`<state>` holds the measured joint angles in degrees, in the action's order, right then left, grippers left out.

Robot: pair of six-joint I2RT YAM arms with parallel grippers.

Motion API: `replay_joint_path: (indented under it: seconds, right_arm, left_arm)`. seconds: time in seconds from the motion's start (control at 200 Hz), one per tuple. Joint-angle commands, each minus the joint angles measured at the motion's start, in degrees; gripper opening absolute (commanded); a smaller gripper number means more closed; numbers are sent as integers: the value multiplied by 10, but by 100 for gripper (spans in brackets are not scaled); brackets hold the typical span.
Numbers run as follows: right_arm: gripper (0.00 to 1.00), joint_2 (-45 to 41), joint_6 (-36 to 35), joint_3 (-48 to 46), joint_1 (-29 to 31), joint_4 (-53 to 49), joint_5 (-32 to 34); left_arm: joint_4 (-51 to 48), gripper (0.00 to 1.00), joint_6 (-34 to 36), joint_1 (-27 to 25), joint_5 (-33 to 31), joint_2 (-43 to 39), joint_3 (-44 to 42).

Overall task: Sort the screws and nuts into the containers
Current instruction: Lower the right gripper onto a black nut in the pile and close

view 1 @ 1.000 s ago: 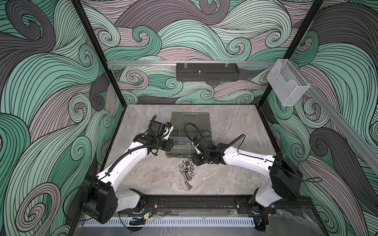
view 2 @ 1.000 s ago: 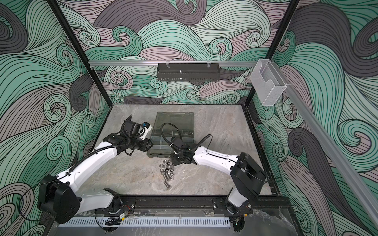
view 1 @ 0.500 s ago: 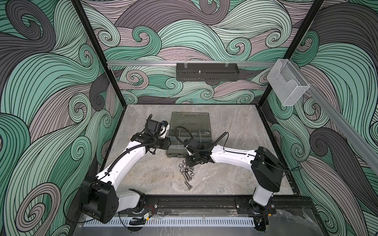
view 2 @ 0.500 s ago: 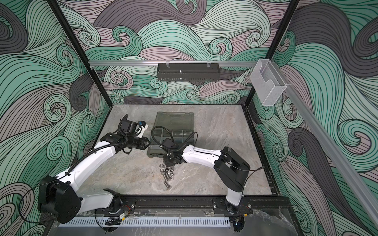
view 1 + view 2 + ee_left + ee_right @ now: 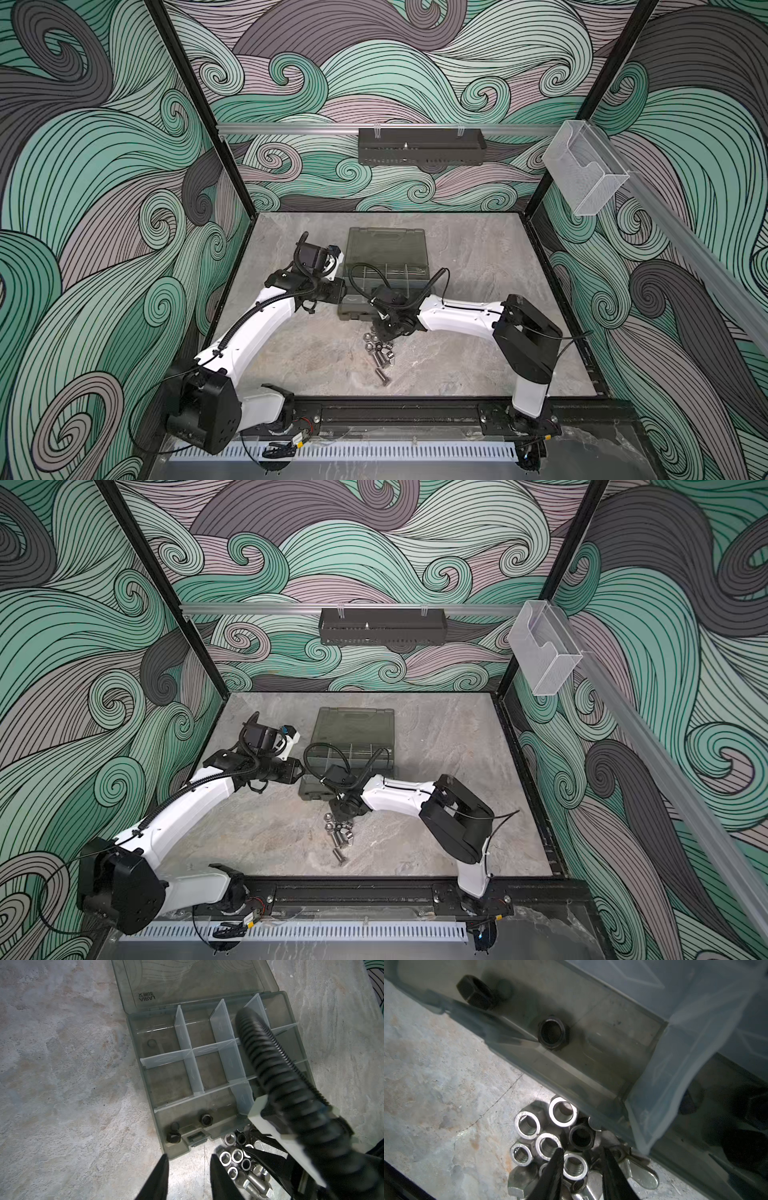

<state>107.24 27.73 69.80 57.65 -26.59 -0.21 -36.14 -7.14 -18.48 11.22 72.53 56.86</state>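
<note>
In the front compartment, black nut, second black hex piece

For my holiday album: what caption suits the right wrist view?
Right tool poised over a silver nut; a black nut already in the case.

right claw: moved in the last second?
Yes. The right claw has shifted left along the front of the organiser case. It now sits over the far end of the pile of nuts and screws.
</note>
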Motion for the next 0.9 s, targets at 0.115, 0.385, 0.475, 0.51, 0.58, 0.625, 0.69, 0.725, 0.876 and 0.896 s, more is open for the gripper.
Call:
replay_joint_path:
  seconds: [0.115, 0.385, 0.475, 0.51, 0.58, 0.625, 0.69, 0.725, 0.876, 0.896]
  right_arm:
    - [32, 23, 5, 27, 2, -6, 12]
    - [32, 36, 7, 32, 2, -5, 15]
    - [32, 35, 7, 31, 2, -9, 23]
    - [31, 35, 7, 30, 2, -11, 27]
    - [30, 36, 8, 29, 1, -12, 31]
    - [30, 37, 8, 28, 2, -12, 32]
    - [30, 39, 8, 29, 1, -12, 31]
    - [30, 41, 8, 30, 1, -13, 30]
    - [30, 48, 8, 33, 2, -12, 25]
    - [30, 48, 8, 33, 2, -11, 25]
  left_arm:
    - [4, 37, -6, 6, 13, -6, 2]
    - [4, 37, -6, 6, 13, -6, 2]
    - [4, 37, -6, 6, 14, -8, 2]
    - [5, 37, -6, 6, 13, -7, 2]
    - [4, 38, -6, 6, 14, -7, 2]
    - [5, 38, -7, 6, 14, -7, 2]
    - [5, 38, -6, 6, 15, -8, 2]
    - [5, 38, -7, 6, 15, -7, 2]
    - [5, 38, -6, 6, 15, -9, 1]
    - [5, 38, -7, 6, 15, -9, 2]
